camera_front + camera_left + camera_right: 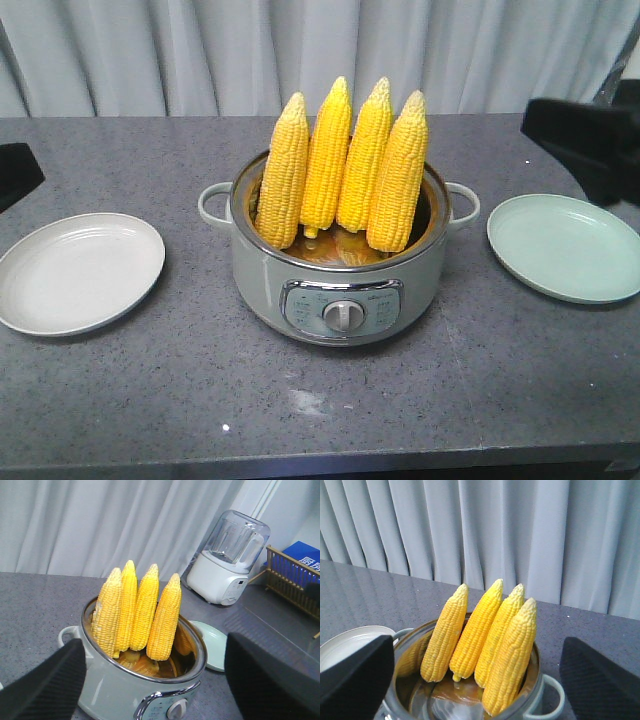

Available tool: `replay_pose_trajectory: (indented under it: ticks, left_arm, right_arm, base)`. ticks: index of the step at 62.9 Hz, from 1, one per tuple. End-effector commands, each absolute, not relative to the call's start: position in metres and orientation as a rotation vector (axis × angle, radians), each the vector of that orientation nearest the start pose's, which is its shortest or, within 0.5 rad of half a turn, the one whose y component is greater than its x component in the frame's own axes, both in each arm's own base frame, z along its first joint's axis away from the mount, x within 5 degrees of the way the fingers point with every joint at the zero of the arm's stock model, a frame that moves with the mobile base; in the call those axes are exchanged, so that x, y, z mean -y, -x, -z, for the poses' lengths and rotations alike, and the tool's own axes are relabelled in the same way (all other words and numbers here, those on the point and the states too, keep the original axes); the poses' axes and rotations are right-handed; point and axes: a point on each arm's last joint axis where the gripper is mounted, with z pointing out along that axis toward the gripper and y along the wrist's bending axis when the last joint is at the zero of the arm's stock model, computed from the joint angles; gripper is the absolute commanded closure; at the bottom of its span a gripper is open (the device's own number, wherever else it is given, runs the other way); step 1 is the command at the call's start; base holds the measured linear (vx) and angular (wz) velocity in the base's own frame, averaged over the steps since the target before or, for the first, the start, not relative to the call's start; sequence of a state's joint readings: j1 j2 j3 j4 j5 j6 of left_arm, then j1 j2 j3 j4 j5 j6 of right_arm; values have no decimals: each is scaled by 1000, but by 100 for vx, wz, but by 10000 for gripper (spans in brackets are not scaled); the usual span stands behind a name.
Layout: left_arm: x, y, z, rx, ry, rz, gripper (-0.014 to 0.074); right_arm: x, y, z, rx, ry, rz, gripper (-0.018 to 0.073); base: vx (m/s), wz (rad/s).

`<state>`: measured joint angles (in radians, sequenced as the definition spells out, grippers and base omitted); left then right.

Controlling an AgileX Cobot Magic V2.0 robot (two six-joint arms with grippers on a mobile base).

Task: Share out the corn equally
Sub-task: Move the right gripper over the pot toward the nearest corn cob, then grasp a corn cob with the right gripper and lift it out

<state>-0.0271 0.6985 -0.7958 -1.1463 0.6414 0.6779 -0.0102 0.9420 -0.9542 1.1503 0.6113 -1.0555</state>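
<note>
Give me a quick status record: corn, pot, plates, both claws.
corn: four cobs, all standing tips up in the pot, side by side
pot: grey-green electric cooker, lid off, between the two plates
left plate: white, no corn on it
right plate: pale green, no corn on it
left claw: open, holding nothing, facing the pot
right claw: open, holding nothing, facing the pot
progress: no cob moved out yet
</note>
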Motion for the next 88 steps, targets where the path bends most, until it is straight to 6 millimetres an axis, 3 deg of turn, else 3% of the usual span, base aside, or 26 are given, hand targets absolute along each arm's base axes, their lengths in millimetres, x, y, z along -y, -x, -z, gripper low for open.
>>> replay_pose_trajectory:
  ticks: [1,8,15,28,39,54,71,88]
  left_arm:
    - [53,-124,-407,-1662,-119,822,38]
    - [54,-123,-406,-1671,-132,833,38]
    - [54,-123,-406,-1671,-133,833,38]
    - [55,-123,-406,-1672,-134,834,38]
    - [54,-123,-406,-1671,-133,833,38]
    - [54,-123,-406,-1671,-133,833,38]
    - [55,-123,-406,-1672,-134,835,38]
    - [55,-123,-406,-1673,-136,836,38]
  right_arm:
    - [-46,-225,-425,-1698,355,-533,-88]
    - [-52,-276,-422,-1773,404,-622,-83]
    - [-52,-324,-404,-1838,402,-666,-80]
    - [-57,-372,-374,-1899,398,-777,-74]
    - [-71,-382,-366,-1847,469,-754,-74]
    - [-81,-391,-367,-1823,357,-624,-70]
    - [-90,-398,-340,-1901,428,-749,-51]
    - [-91,-397,-339,-1906,446,-768,82]
  base:
    - [0,0]
    - [0,0]
    - [0,0]
    - [0,0]
    - [0,0]
    - [0,0]
    - [0,0]
    - [0,0]
